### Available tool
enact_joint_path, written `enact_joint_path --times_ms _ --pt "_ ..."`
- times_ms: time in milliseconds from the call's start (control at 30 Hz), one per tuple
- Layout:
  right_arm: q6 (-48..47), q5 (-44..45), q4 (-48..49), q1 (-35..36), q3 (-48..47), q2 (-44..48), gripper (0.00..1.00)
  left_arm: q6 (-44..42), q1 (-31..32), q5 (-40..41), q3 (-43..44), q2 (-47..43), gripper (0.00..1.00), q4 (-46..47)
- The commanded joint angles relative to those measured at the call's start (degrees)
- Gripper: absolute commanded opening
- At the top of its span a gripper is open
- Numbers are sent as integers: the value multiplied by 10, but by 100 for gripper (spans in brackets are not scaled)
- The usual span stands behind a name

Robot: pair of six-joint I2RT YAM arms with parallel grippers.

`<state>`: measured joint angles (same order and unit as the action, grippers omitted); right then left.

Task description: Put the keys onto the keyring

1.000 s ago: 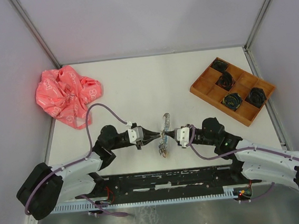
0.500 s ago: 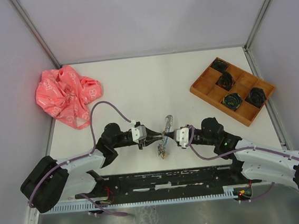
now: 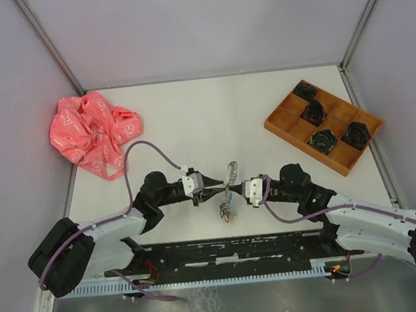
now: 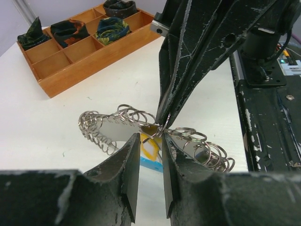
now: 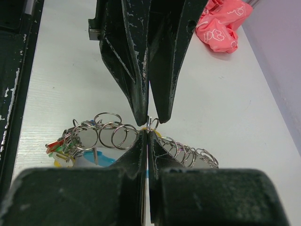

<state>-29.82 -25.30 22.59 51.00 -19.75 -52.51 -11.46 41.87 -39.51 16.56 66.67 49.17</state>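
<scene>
Above the white worktop (image 3: 211,111) hangs, near the middle of its front edge, a long bunch of linked metal rings (image 5: 183,149) with the keys (image 5: 59,146) at one end. Just over this bunch, one small keyring (image 5: 150,124) sits between both arms. The right fingers (image 5: 136,155) are pressed together on it. The left fingers (image 4: 131,160) stand narrow, with the keyring between their tips.
</scene>
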Motion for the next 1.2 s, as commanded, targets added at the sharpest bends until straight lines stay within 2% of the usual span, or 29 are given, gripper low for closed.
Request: enact_joint_path --times_ms 0,233,433,500,633,833,933,1067,1167 --pt "-2 -15 42 2 -30 1 1 -20 2 -40 19 -1 32 28" --pt "2 -16 52 2 -33 -7 1 -21 2 -87 34 18 30 12" --pt "12 -12 55 2 -32 -7 1 -36 2 -89 45 27 15 -23" --pt "14 -10 55 2 -31 -5 1 -47 2 -82 49 27 17 -42" --pt "24 -11 63 1 -28 -2 1 -52 2 -65 46 27 31 -53" --pt "27 -11 66 -1 -28 1 1 -52 2 -54 45 29 33 -51" --pt "29 -13 65 0 -25 1 1 -50 2 -56 46 28 28 -51" --pt "31 -8 65 -1 -21 4 1 -53 2 -56 47 23 5 -62" --pt "28 -4 48 -1 -21 5 1 -54 2 -48 52 7 3 -78"
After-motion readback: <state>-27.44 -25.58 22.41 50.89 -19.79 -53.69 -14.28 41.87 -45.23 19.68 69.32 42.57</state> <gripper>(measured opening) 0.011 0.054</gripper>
